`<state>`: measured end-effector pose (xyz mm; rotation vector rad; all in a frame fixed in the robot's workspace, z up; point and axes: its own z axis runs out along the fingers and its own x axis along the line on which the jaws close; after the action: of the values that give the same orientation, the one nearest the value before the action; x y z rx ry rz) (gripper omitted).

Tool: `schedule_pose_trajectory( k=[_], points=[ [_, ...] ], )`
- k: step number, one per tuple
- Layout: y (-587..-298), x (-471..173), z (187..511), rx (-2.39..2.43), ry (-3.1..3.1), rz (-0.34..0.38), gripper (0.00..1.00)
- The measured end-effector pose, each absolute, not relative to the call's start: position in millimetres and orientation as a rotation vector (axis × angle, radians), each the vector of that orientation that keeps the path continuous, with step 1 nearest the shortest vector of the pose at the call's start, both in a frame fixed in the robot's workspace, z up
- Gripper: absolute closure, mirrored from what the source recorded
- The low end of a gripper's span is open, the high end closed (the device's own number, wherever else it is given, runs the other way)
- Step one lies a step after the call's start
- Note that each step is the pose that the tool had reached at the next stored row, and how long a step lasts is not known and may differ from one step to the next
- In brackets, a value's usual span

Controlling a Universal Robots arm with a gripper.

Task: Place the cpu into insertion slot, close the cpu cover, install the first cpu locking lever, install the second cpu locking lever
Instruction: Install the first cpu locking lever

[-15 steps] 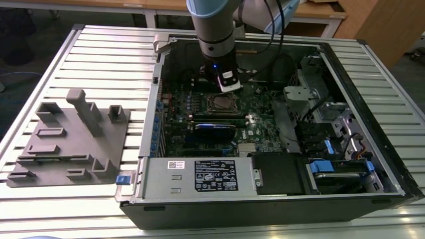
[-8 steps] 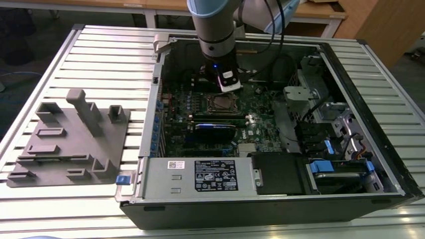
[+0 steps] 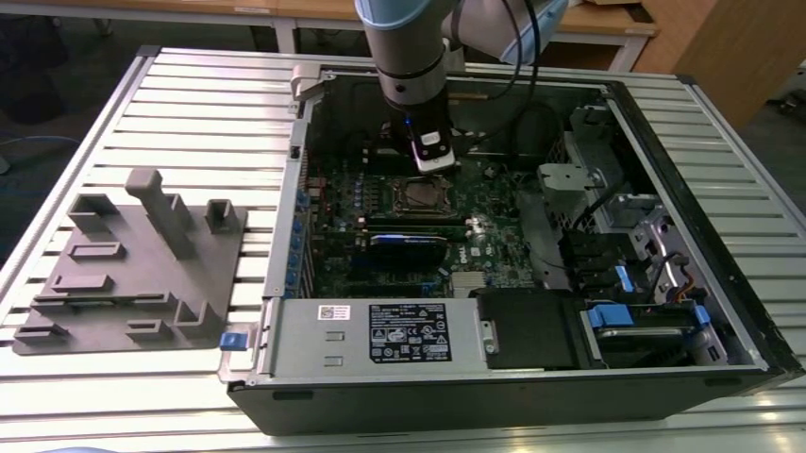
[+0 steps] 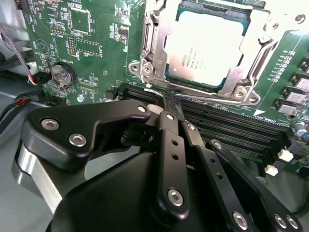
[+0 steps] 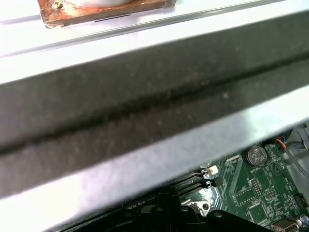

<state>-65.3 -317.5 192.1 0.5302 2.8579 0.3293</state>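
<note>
The cpu [image 4: 205, 46] lies flat in the insertion slot [image 3: 422, 195], just beyond the tips of the fingers [image 4: 166, 130]. The cpu cover [image 4: 153, 48] is already down over it, its silver frame lying around the chip's metal top face. A thin wire locking lever [image 4: 212, 100] runs along the socket edge nearest the fingers, between the cover and the long black memory slots [image 4: 227, 128].

The gripper [image 4: 169, 102] has its fingers drawn together with no real gap. The tips sit at the end of that wire lever, touching it or just beside it. Whether the wire is pinched between them I cannot tell.

As I judge it, the lever is a stiff, springy steel wire, light but resistant once it loads the cover. It is smooth enough to slip off a flat fingertip, so it is best taken at its bent free end. The chip and the socket beneath it are fragile, so any force belongs on the lever and not on the cover window.

In the exterior view the arm [image 3: 410, 57] drops almost straight down into the open computer case [image 3: 705, 217] on the bench [image 3: 189, 104]. Its wrist is upright, and the socket lies just ahead of the fingers, towards the case's near side.
</note>
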Motion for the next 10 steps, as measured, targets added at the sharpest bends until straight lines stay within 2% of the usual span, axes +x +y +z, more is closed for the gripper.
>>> schedule_pose_trajectory(
  k=[10],
  points=[
    [-317.5,-65.4,192.0,0.53,2.858,0.317,0.89]
  ],
)
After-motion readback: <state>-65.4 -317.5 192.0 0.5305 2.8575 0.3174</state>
